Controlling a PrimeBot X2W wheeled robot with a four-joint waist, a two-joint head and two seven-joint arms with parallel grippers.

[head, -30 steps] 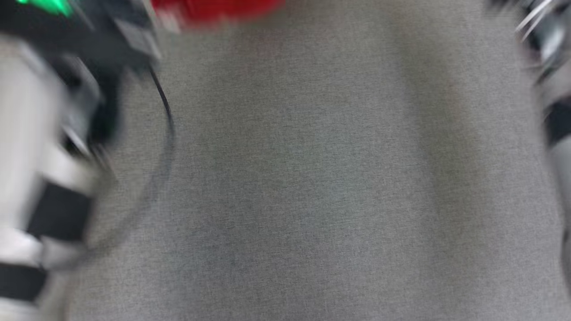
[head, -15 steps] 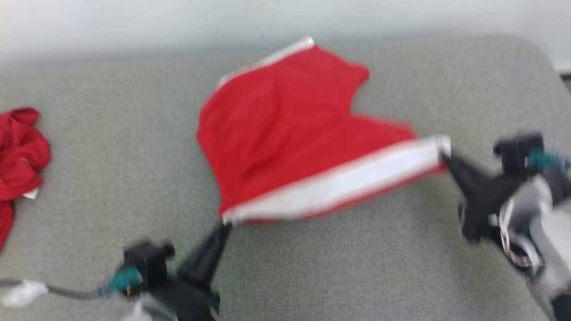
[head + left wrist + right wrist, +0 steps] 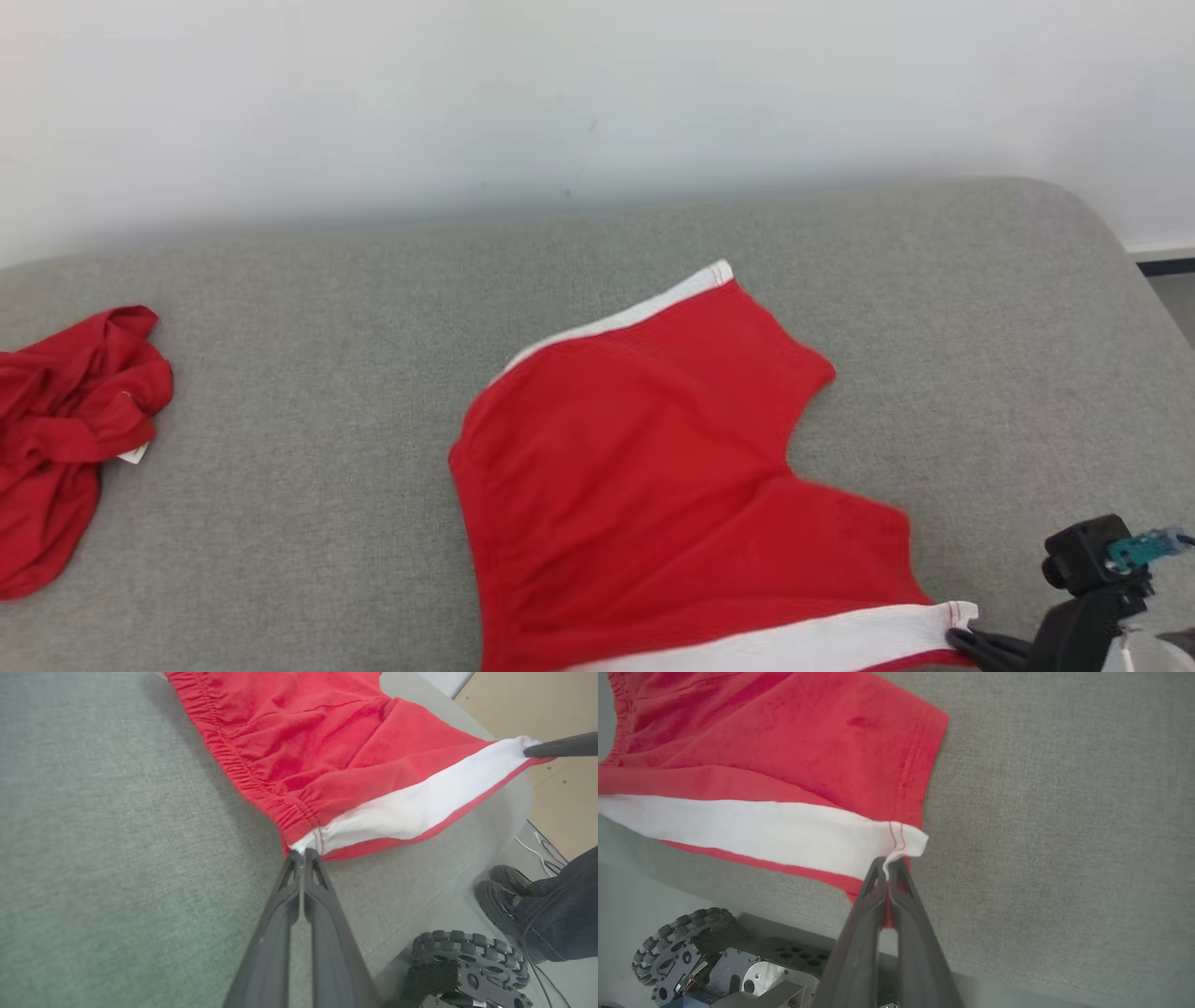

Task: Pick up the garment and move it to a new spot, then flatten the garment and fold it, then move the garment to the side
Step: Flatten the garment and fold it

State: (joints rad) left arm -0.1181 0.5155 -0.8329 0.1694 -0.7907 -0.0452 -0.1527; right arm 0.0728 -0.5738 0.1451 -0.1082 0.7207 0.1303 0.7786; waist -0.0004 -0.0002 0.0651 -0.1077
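Note:
Red shorts with a white side stripe [image 3: 653,485] lie spread on the grey cushioned surface [image 3: 327,308], stretched along the near edge. My left gripper [image 3: 301,856] is shut on the waistband corner where the white stripe [image 3: 411,807] starts. At the leg-hem end of that stripe, my right gripper [image 3: 888,863] is shut on the corner; in the head view it sits at the lower right [image 3: 962,640]. The right gripper's dark finger [image 3: 560,746] also reaches in at the far end of the stripe in the left wrist view.
A second red garment [image 3: 65,429] lies crumpled at the far left of the surface. A white wall [image 3: 597,93] stands behind. A person's dark shoes [image 3: 509,882] and the robot's wheels [image 3: 467,956] [image 3: 668,942] are on the floor beside the near edge.
The head camera swung up from the bare grey surface to the shorts and wall. The shorts stayed stretched between both shut grippers and now sit lower in the picture.

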